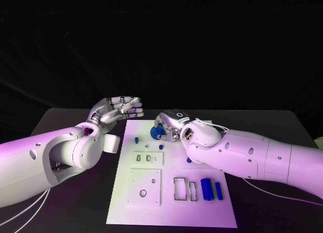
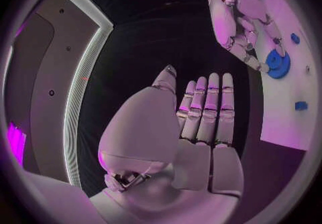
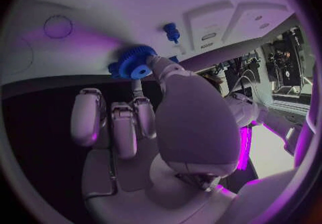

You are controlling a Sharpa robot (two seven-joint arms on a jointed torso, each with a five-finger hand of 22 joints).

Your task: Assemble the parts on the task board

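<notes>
- From the head camera you see the task board [image 1: 203, 213] lying white in the middle of the black table [image 1: 63, 121]. Your right hand [image 1: 174, 125] is down over the board's far end, its fingers on a blue gear [image 1: 156, 132]. Your left hand [image 1: 119, 109] is raised beside the board's far left corner, off the board, fingers apart and holding nothing. Two small blue parts [image 1: 148, 143] lie just near of the gear, and two blue bars [image 1: 211, 189] lie side by side close to the board's near right, next to a rectangular cut-out [image 1: 181, 188].
- From the left wrist camera you see the left hand [image 2: 201, 122] with its fingers straight and side by side, the palm bare. Beyond it the right hand [image 2: 244, 31] reaches to the blue gear [image 2: 276, 64] on the white board [image 2: 282, 122].
- From the right wrist camera you see the right hand [image 3: 161, 122] pinching the blue gear [image 3: 136, 63] with its fingertips [image 3: 155, 63] against the board [image 3: 134, 9]; the other fingers are curled below. A small blue peg [image 3: 172, 32] stands just beyond the gear.
</notes>
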